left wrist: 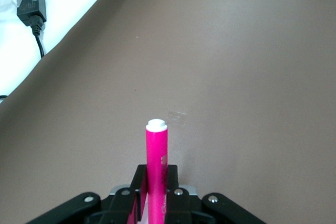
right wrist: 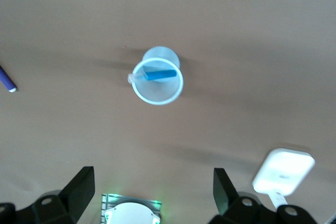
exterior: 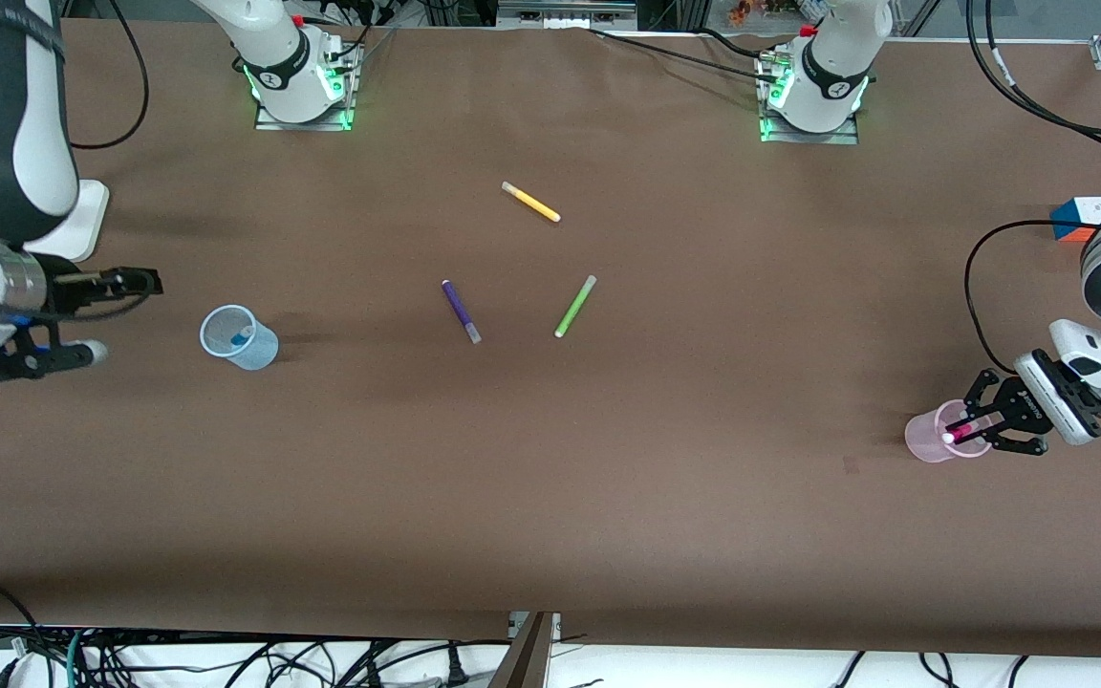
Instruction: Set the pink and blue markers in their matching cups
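The light blue cup (exterior: 239, 336) stands toward the right arm's end of the table with the blue marker (exterior: 243, 336) inside it. Both also show in the right wrist view, the cup (right wrist: 157, 92) and the marker (right wrist: 160, 74). My right gripper (exterior: 116, 318) is open and empty, beside that cup; its jaws stand wide apart in the right wrist view (right wrist: 152, 192). My left gripper (exterior: 976, 430) is shut on the pink marker (exterior: 958, 435) and holds it tilted over the mouth of the light pink cup (exterior: 928, 441). In the left wrist view the pink marker (left wrist: 156, 161) sticks out from between the fingers (left wrist: 170, 179); the cup is hidden there.
A yellow pen (exterior: 530, 202), a purple pen (exterior: 461, 311) and a lime-green pen (exterior: 575, 306) lie at mid-table. A colour cube (exterior: 1076, 218) sits at the left arm's end. A white block (exterior: 87, 220) lies beside the right arm. The table's edge and a charger (left wrist: 29, 3) show in the left wrist view.
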### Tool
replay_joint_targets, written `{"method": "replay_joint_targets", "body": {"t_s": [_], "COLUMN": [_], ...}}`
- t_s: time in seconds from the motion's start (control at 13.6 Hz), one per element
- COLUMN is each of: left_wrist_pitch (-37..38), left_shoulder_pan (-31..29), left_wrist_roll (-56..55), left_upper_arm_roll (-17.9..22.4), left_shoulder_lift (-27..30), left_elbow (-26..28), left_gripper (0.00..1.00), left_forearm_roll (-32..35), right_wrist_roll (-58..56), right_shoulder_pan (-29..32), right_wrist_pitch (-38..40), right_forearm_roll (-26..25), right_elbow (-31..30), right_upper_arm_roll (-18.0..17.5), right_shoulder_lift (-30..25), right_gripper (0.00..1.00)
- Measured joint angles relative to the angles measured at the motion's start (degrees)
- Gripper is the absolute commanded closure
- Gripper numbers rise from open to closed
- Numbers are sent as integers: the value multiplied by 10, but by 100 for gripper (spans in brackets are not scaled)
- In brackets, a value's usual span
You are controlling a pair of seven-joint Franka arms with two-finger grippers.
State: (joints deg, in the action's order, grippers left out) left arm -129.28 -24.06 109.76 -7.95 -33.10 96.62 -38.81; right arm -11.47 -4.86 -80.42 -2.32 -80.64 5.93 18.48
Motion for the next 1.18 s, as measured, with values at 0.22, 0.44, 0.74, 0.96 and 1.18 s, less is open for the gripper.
{"method": "replay_joint_targets", "body": {"t_s": [0.22, 0.44, 0.74, 0.96, 1.18], "left_wrist_pitch": [0, 0, 35, 151, 262], "left_shoulder_pan": [0, 0, 22, 54, 114], "left_wrist_roll": [0, -4, -230, -510, -780], "left_upper_arm_roll": [-3, -4, -16, -22, -28], "left_shoulder_lift": [0, 2, 55, 128, 190], "left_elbow": [0, -3, -16, -19, -39], "left_gripper": [0, 0, 0, 0, 0], "left_forearm_roll": [0, 0, 112, 201, 296], "right_wrist_roll": [3, 3, 9, 61, 86], "right_shoulder_pan": [3, 20, 29, 28, 26], "right_wrist_pitch": [0, 1, 1, 12, 16], "right_forearm_roll": [-14, -20, -20, -16, -15], "right_elbow": [-34, -67, -89, -95, -94], "right_upper_arm_roll": [-1, 0, 0, -15, -27], "right_shoulder_lift": [-94, -181, -211, -210, -206], "right_gripper": [0, 0, 0, 0, 0]}}
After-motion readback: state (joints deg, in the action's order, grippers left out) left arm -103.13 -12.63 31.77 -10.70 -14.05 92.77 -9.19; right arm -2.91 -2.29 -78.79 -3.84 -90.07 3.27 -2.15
